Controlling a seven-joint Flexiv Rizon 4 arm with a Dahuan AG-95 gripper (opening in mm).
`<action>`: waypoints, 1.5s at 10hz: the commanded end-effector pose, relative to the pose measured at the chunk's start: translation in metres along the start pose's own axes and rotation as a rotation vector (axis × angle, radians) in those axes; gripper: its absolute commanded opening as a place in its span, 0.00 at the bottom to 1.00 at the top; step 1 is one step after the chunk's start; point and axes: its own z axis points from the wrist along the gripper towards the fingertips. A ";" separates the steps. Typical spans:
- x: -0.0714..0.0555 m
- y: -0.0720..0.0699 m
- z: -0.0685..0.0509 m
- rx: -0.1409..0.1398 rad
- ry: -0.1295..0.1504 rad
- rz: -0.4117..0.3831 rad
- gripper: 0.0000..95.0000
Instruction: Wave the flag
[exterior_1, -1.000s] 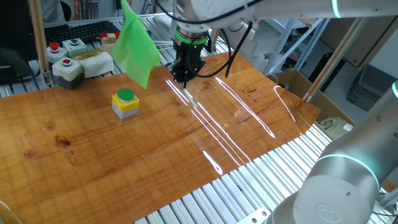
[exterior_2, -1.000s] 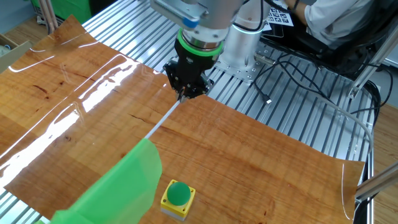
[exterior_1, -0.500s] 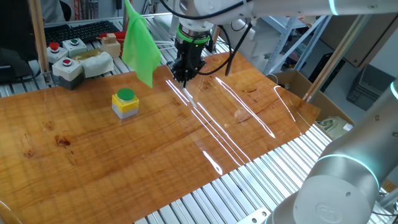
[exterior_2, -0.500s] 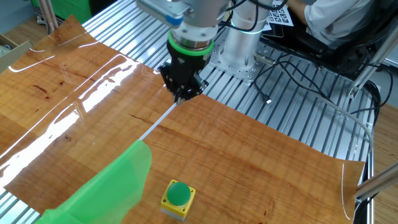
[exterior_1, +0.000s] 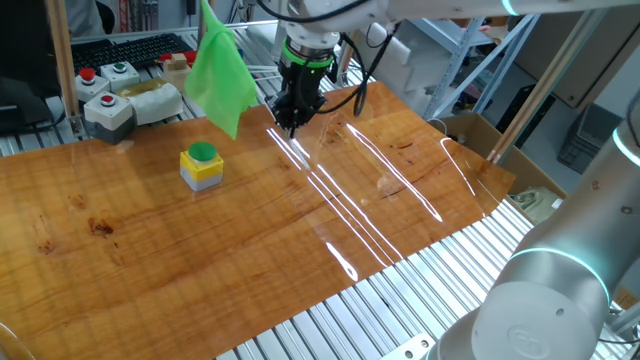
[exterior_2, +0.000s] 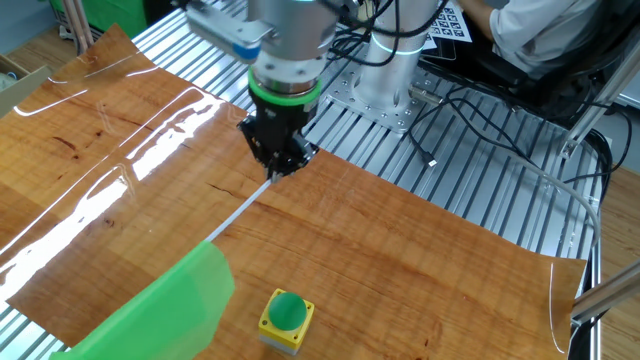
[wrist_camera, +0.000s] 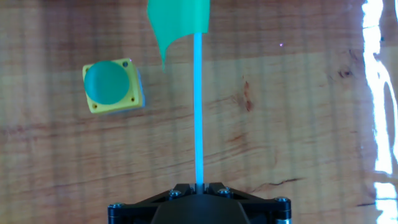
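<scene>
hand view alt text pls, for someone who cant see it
A thin white stick runs straight up from the black gripper to a bright green fabric flag at the top edge. Left of it, a yellow box with a green button sits on the wooden table.

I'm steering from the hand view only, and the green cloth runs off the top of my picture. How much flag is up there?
Observer: The flag is a large sheet, much bigger than the yellow button box, hanging in the air above the table.
Operator: Is the cloth touching that box?
Observer: No, in the fixed views it hangs clear of the box.
Operator: What lies beyond the flag?
Observer: Small grey-and-white boxes, each with its own button, off the wooden board.
</scene>
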 end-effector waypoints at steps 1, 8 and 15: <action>0.003 0.001 -0.001 -0.006 0.010 -0.012 0.00; 0.052 0.015 -0.011 -0.013 0.034 -0.011 0.00; 0.061 0.017 -0.013 -0.008 0.037 -0.011 0.00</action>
